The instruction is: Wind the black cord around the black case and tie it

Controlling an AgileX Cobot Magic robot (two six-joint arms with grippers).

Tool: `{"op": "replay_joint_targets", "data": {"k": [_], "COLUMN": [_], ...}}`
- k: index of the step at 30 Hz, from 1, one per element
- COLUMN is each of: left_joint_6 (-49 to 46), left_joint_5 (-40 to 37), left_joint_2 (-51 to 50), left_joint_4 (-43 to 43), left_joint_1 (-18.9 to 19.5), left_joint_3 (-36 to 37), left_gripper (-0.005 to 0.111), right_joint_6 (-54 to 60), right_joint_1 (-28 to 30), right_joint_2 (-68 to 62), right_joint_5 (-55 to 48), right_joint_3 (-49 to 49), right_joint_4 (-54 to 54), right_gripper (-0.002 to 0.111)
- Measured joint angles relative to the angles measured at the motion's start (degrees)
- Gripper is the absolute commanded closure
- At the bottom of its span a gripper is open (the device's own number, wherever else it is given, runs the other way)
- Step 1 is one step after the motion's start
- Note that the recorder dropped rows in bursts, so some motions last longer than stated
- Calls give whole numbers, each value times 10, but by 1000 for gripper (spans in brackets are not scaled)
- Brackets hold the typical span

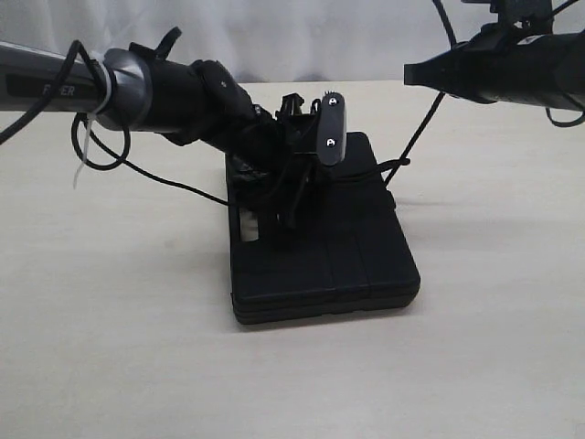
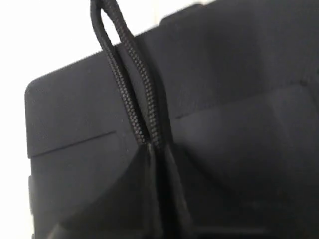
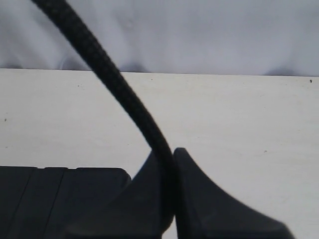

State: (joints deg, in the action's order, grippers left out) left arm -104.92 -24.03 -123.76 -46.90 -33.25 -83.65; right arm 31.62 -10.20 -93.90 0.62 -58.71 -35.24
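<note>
The black case (image 1: 352,251) lies flat in the middle of the table. My left gripper (image 1: 285,222) reaches down onto its far part. In the left wrist view that gripper (image 2: 158,152) is shut on the doubled loop of the black cord (image 2: 130,79), just above the case lid (image 2: 239,74). A strand of the cord (image 1: 419,133) rises from the case's right edge to my right gripper (image 1: 411,71), held high at the right. There the right gripper (image 3: 172,167) is shut on a single strand of cord (image 3: 102,67), with a case corner (image 3: 50,199) below it.
The beige table (image 1: 137,347) surrounds the case and a white cloth backdrop (image 1: 302,37) hangs behind. Glossy robot cables (image 1: 96,155) loop under the left arm. A thin black line (image 1: 174,181) runs across the table to the case's left side.
</note>
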Motion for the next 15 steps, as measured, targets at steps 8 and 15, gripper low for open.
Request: {"op": "replay_joint_targets", "data": {"k": [8, 15], "left_joint_6": [63, 94], "left_joint_5": [6, -4], "left_joint_2": [2, 5], "left_joint_4": [113, 169], "left_joint_1": [10, 14], "left_joint_3": [-4, -7], "left_gripper": [107, 107], "right_joint_6": [-8, -20], "right_joint_1": [46, 94], "right_joint_2": [-67, -92], "right_joint_5": [36, 21], "right_joint_3": [0, 0], "right_joint_4": [0, 0], "right_gripper": [104, 104]}}
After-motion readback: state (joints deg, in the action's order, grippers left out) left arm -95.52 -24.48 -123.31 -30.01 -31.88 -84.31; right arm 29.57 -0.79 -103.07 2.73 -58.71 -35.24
